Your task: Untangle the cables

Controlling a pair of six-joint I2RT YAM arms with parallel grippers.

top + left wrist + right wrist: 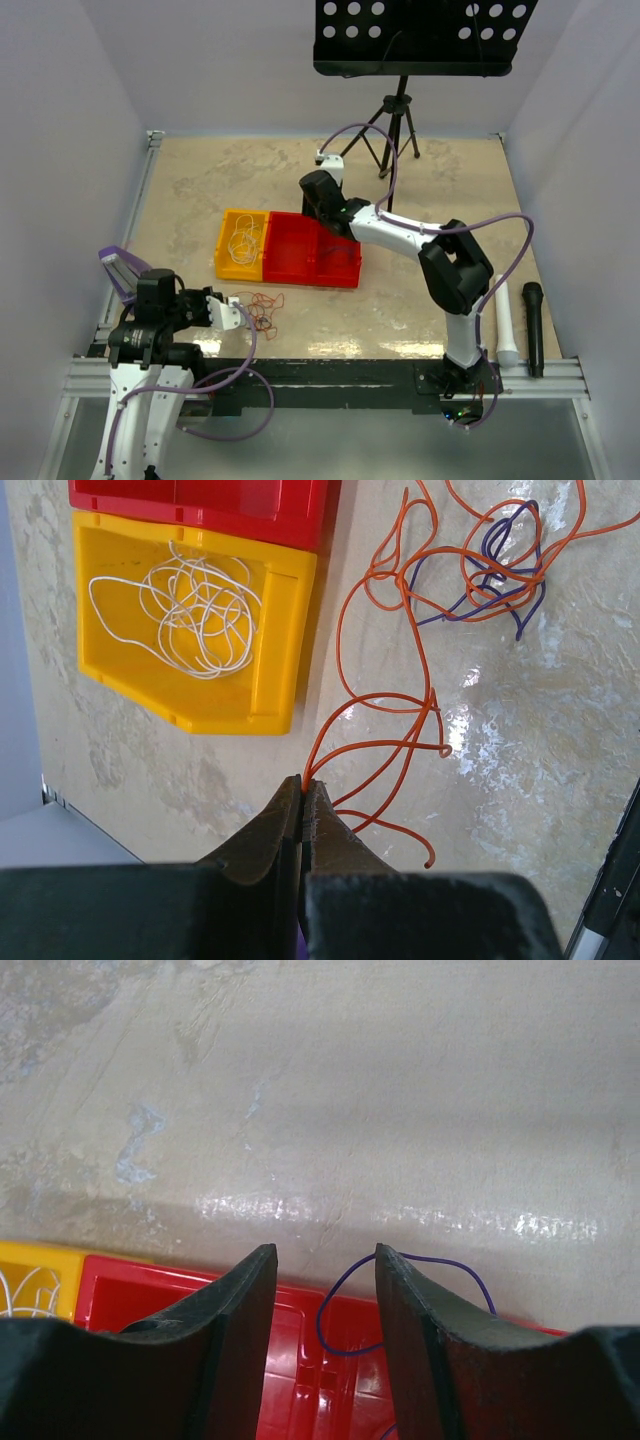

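The cables (265, 311) lie as a thin orange and purple tangle on the table, near the front left. In the left wrist view the orange wire (385, 705) loops away toward a purple wire (480, 575) knotted in with it. My left gripper (303, 782) is shut on one strand of the orange wire; it also shows in the top view (236, 310). A white wire (190, 605) lies coiled in the yellow bin (285, 630). My right gripper (325, 1257) is open above the red bin (290, 1360), and a purple wire (335, 1335) drapes over its right finger.
The yellow bin (226, 250) and red bin (310, 268) stand side by side mid-table. A music stand tripod (396, 125) is at the back. A white tube (505, 320) and a black microphone (533, 325) lie at the front right edge.
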